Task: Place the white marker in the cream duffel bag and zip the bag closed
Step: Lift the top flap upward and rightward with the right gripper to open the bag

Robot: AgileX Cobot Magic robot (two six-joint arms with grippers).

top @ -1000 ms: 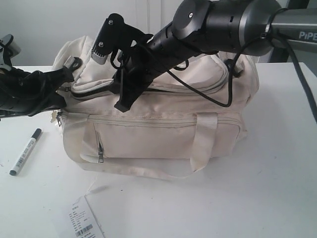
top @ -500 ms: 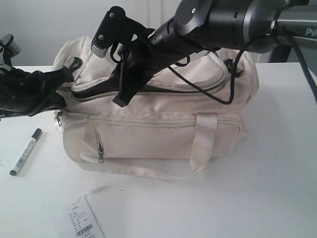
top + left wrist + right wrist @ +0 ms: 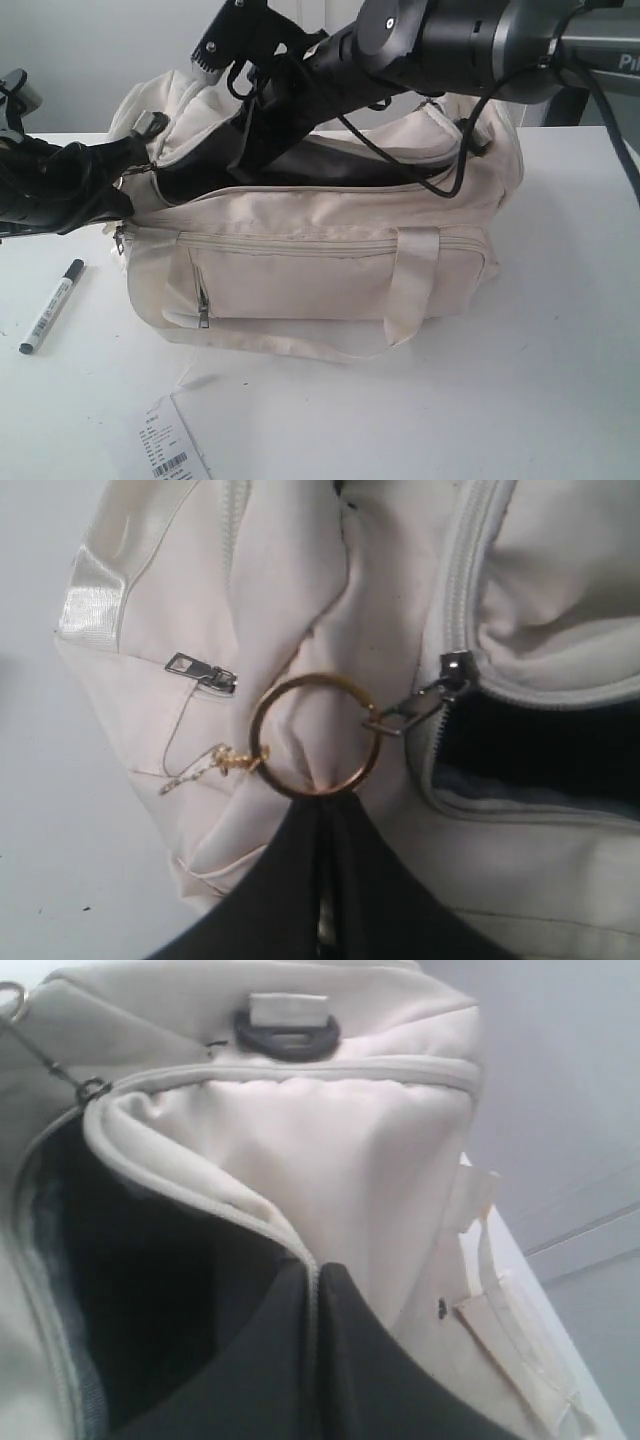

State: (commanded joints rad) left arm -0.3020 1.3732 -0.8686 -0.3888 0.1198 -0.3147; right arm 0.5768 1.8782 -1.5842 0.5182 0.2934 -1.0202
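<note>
White marker (image 3: 52, 305) lies on the table (image 3: 500, 400) left of the cream duffel bag (image 3: 320, 270), apart from it. The right gripper's (image 3: 315, 1280) jaws pinch the top flap (image 3: 330, 1160), raised over dark lining (image 3: 340, 165). The left gripper's (image 3: 322, 805) jaws clamp the bag's end fabric below a brass ring (image 3: 254, 730).

- Grey tube-shaped arm link (image 3: 600, 45): white letters "PI", cut by frame edge.
- White paper tag (image 3: 165, 448): barcode, print unreadable.
- Slim white marker (image 3: 50, 305): barrel print unreadable.

White bench (image 3: 560, 380), one surface. A cream bag (image 3: 320, 275) stands on it. A marker (image 3: 52, 305) lies flat left of the bag, apart from it. A printed paper tag (image 3: 168, 448) lies in front of the bag's left end.
</note>
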